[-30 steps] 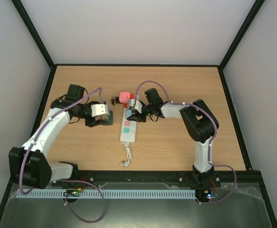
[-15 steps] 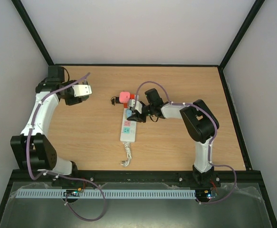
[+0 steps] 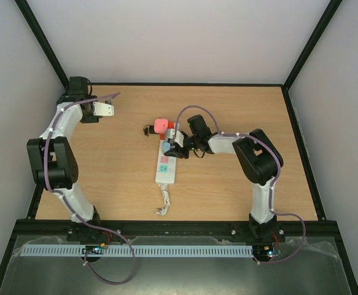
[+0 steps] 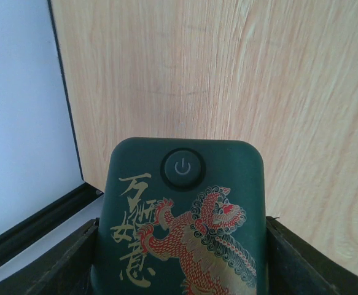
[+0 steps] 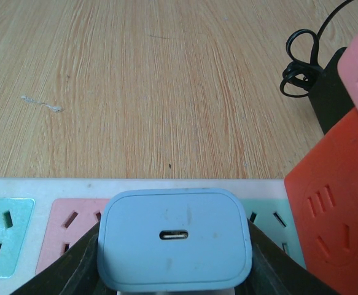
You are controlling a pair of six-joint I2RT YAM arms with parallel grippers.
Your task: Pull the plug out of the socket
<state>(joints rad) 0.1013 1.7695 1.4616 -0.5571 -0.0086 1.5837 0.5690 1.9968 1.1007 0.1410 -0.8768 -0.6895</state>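
R jaws pinching blue plug [image 5: 174, 246] — seated in socket [image 3: 164, 167], L jaws clamped on green device [image 4: 182, 221]

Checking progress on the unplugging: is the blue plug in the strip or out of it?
In, it seems: the blue plug sits on the strip among its outlets, with the right tool closed on it.

The wooden table [image 3: 228, 196] carries the socket [image 3: 164, 169] and a black adapter [image 5: 332, 92].

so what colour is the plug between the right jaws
Pale blue rounded-square plug, clearest in the right wrist view.
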